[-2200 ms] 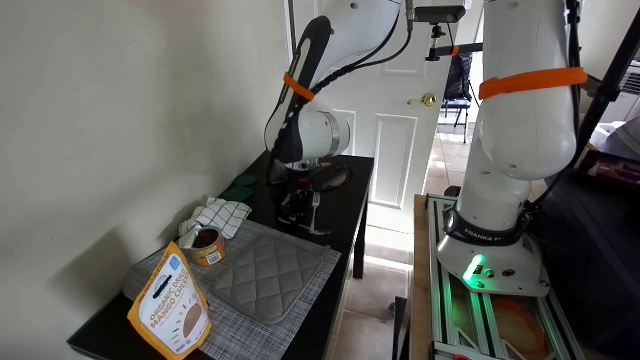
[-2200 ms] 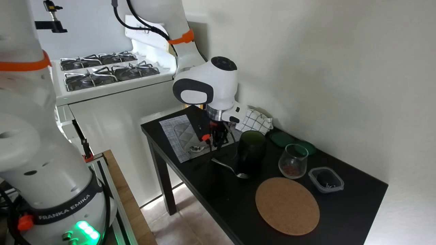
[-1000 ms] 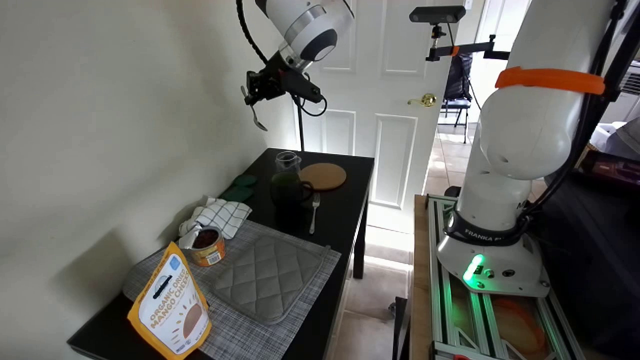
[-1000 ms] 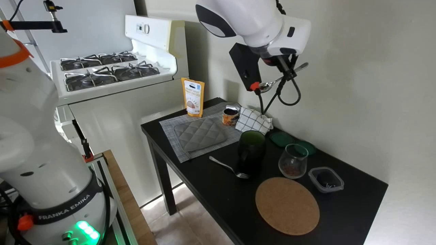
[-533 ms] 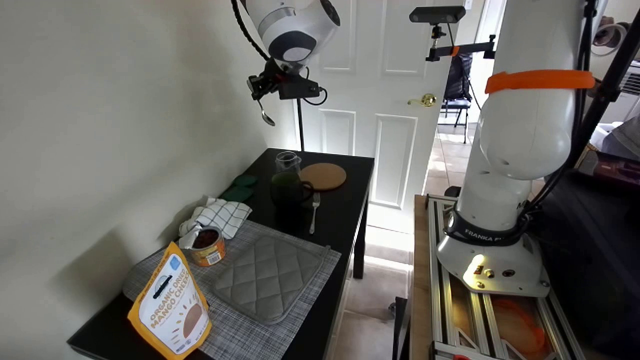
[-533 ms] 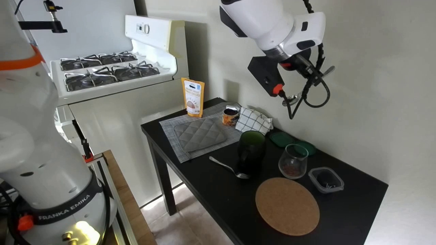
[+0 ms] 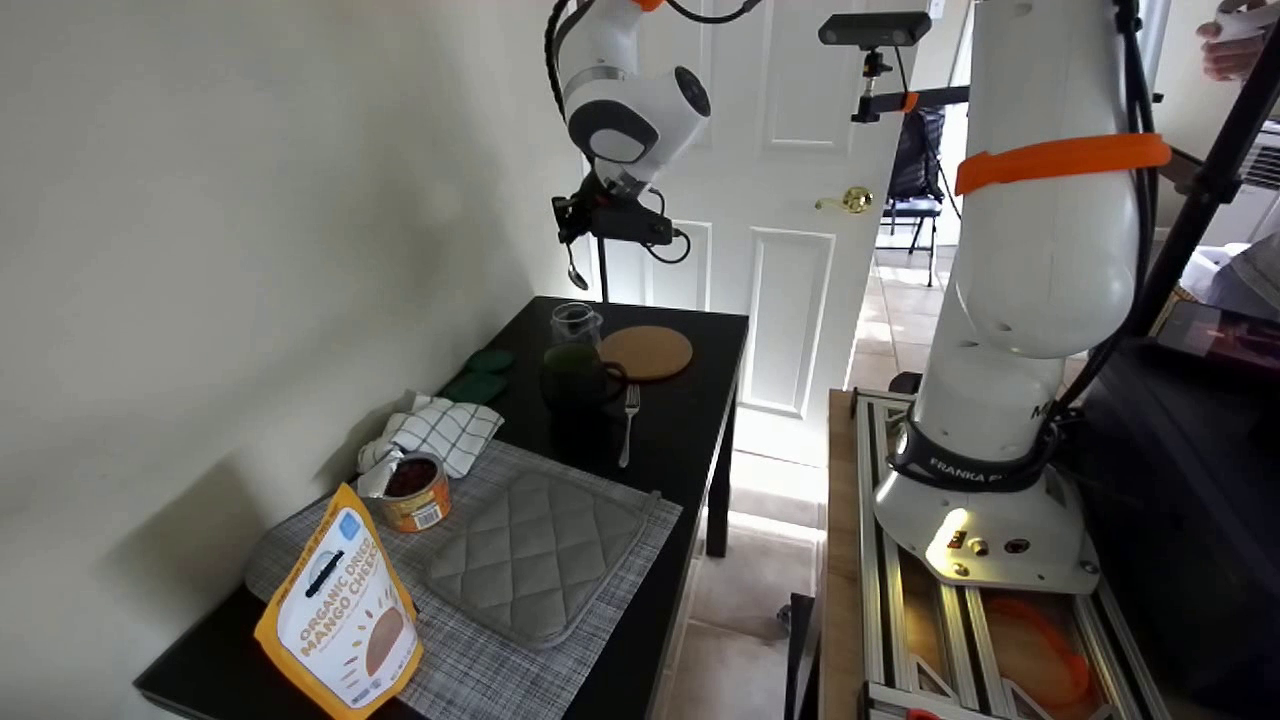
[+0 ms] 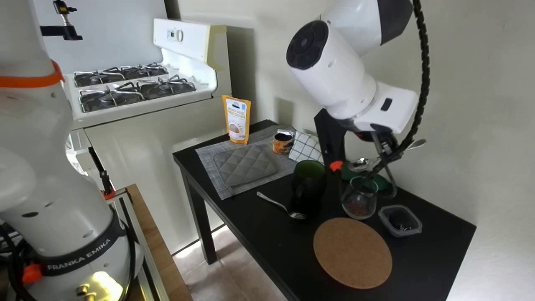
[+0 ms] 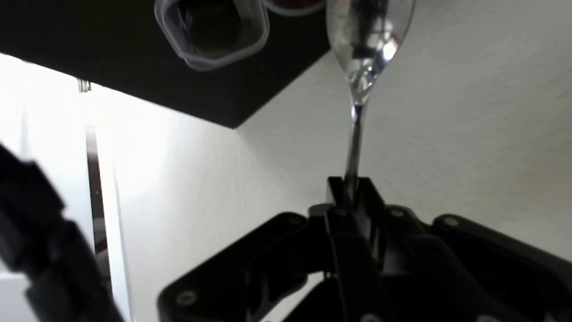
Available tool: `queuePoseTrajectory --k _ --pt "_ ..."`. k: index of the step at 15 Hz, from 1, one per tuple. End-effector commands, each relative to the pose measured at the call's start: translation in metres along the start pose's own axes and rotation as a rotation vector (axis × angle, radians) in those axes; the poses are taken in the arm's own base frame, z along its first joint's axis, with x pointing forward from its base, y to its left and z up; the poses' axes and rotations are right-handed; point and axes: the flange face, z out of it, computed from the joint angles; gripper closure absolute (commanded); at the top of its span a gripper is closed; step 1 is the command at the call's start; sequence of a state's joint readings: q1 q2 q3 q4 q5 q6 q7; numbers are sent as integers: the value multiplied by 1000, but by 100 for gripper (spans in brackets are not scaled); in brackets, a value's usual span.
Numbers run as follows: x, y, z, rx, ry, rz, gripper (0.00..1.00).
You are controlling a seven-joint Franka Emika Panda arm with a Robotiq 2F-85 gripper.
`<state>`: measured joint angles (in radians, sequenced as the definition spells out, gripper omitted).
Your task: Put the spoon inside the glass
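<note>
Spoon [image 9: 359, 96] is clasped by the gripper [image 9: 351, 193] (pick-up done, it seems), not yet lowered into the glass [image 8: 360, 204].

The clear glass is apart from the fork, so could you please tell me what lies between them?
In an exterior view, the dark green mug stands between the clear glass and the fork.
</note>
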<state>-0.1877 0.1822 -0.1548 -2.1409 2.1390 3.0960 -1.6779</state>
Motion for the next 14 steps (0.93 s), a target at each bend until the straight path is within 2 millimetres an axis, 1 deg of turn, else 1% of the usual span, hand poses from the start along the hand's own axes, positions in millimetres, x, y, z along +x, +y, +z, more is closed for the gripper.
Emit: queuePoseTrajectory --k 1,2,3,4,6,8,9,10,11,14 --pt "-11 5 4 0 -22 12 90" --pt "-18 6 6 0 -35 17 98" --pt "1 2 -2 -4 28 10 98" --pt "4 0 -4 10 43 10 98" --pt "31 -3 -12 25 137 -8 98" --pt "48 -2 -16 30 212 -38 98" --pt "53 0 -15 28 242 -67 98" --pt "53 2 -14 27 266 -89 98" --pt "60 14 -14 35 268 -126 98" --pt "59 25 -12 37 287 -204 98"
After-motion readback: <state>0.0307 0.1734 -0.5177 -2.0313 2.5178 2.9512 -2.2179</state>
